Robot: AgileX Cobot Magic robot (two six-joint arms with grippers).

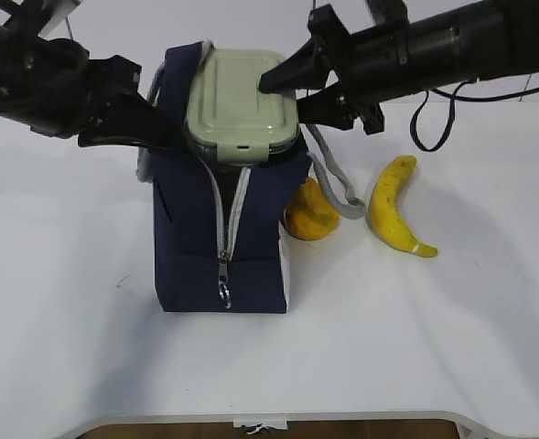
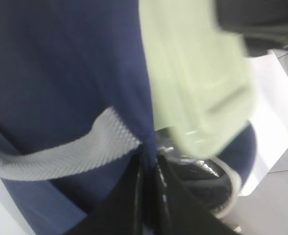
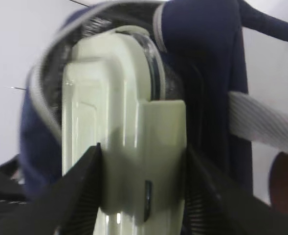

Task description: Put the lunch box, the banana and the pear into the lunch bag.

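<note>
1. While the lunch box [image 1: 242, 105] sits tilted in the mouth of the lunch bag [image 1: 219, 229], its sage-green lid faces up and toward me, and most of it is not yet down inside the opening.
2. From where I stand, the right gripper [image 1: 292, 91] comes in from the right and grasps the box's right end; the wrist view shows its two fingers [image 3: 80, 196] only part-open, pinching the box across its thickness.
3. Its way in is straight down from those fingers, and the bag mouth looks a snug fit around it, so I'd judge that the descent depends on the mouth staying spread.
4. On the other side, the left gripper [image 1: 141, 128] is at the bag's upper left edge; its wrist view shows the fingers closed together, pinching the navy fabric just beside the grey handle [image 2: 60, 154].
5. Out on the table, the pear [image 1: 310, 212] rests against the bag's right side, and the banana [image 1: 395, 206] lies just beyond it, nearer the right arm.
</note>
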